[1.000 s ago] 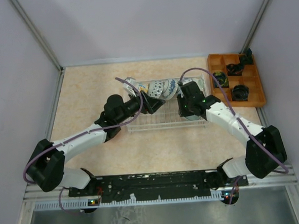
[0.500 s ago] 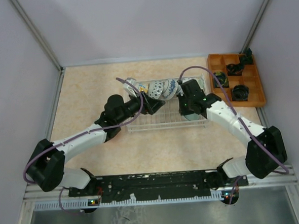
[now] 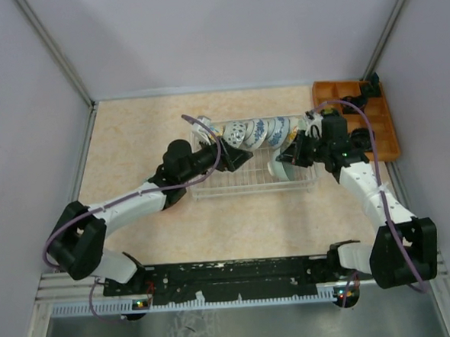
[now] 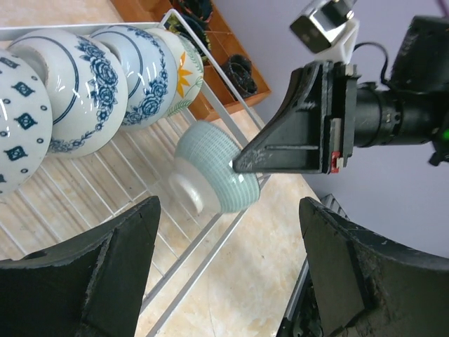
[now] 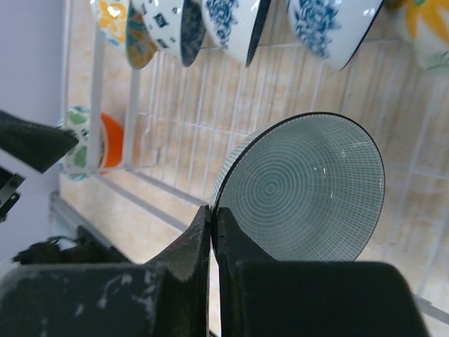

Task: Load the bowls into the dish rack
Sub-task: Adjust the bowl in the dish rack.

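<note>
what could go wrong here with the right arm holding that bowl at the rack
1. The right gripper pinches the grey-green bowl only by its thin rim, so the bowl may pivot or slip out.
2. The bowl sits near the front edge of the dish rack. Released there, it could tip over the side.
3. The open left gripper is close by, so the two arms might bump.
</note>
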You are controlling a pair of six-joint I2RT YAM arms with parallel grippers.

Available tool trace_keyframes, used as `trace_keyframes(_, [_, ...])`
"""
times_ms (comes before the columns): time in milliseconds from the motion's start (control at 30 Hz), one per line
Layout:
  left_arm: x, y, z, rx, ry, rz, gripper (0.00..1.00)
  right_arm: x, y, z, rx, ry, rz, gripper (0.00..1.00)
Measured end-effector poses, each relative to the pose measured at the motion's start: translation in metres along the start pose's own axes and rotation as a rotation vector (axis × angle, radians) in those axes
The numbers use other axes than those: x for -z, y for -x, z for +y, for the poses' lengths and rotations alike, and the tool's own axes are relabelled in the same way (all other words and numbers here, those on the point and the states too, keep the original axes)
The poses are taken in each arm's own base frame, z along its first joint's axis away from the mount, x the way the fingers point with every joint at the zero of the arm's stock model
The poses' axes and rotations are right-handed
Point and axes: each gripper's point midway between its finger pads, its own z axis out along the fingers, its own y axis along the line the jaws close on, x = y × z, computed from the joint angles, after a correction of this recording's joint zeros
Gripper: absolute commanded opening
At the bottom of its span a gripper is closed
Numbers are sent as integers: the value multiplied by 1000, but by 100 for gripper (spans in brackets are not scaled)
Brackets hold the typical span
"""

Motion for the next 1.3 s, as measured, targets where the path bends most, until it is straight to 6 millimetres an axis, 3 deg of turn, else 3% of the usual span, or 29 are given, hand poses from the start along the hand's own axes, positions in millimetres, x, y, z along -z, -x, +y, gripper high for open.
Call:
trace_keyframes(133, [-8, 4, -4, -3, -18, -3, 86, -1, -9, 2, -109, 125, 18, 0])
trace_keyframes(367, [-30, -12, -1, 6, -43, 38, 86, 9, 0, 7, -218, 252, -4, 0])
trace_keyframes(700, [-60, -29, -10, 28, -103, 81, 86, 15, 3, 0, -305, 290, -19, 0])
trace_keyframes(1300, [-56, -26, -14, 23, -117, 49, 86, 16, 3, 5, -317, 249, -36, 0])
